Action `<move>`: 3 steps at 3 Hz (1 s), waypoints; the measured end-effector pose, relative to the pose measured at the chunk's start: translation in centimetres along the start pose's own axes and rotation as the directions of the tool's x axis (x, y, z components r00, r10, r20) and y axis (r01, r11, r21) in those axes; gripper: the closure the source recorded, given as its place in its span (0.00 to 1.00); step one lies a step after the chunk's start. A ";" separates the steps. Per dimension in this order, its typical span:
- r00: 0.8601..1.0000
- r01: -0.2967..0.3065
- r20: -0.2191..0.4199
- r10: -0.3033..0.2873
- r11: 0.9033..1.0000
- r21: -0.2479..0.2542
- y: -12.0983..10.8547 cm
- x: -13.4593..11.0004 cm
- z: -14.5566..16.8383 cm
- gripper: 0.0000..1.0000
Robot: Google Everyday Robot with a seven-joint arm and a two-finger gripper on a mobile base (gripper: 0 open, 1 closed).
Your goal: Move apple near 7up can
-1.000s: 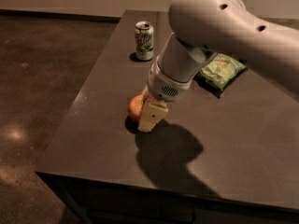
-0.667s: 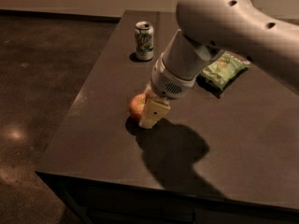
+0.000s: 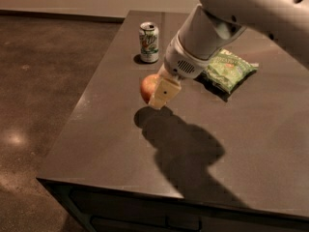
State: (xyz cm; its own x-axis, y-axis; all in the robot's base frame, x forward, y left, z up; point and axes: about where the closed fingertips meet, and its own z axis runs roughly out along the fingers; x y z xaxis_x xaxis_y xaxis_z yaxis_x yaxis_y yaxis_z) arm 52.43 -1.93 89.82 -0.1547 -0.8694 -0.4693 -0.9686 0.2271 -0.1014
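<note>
The apple (image 3: 147,86), red with yellowish patches, is held in my gripper (image 3: 157,95) above the dark table, its shadow on the surface below. The gripper's cream-coloured fingers are shut on the apple and hide its right side. The 7up can (image 3: 149,42), silver-white with green markings, stands upright near the table's far left, a short way behind and left of the apple. My white arm reaches in from the upper right.
A green crinkled snack bag (image 3: 227,70) lies on the table right of the gripper, partly behind the arm. The dark table (image 3: 111,144) has its left edge close to the apple and its front edge near the bottom. Brown floor lies to the left.
The gripper has lifted the apple off the table and carried it up and toward the can. The can and bag have not moved.
</note>
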 end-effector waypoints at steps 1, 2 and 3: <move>0.997 -0.080 -0.009 0.081 0.993 0.085 -3.4 -0.5 -0.5 1.00; 0.988 -0.146 -0.020 0.151 0.976 0.160 -7.1 -1.0 0.3 1.00; 0.976 -0.201 -0.035 0.214 0.953 0.225 -11.0 -1.6 2.4 1.00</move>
State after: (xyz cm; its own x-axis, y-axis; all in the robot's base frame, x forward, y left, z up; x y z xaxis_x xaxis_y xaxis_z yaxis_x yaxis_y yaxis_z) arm 63.79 -1.95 89.59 -0.3650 -0.8154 -0.4494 -0.8485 0.4899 -0.1999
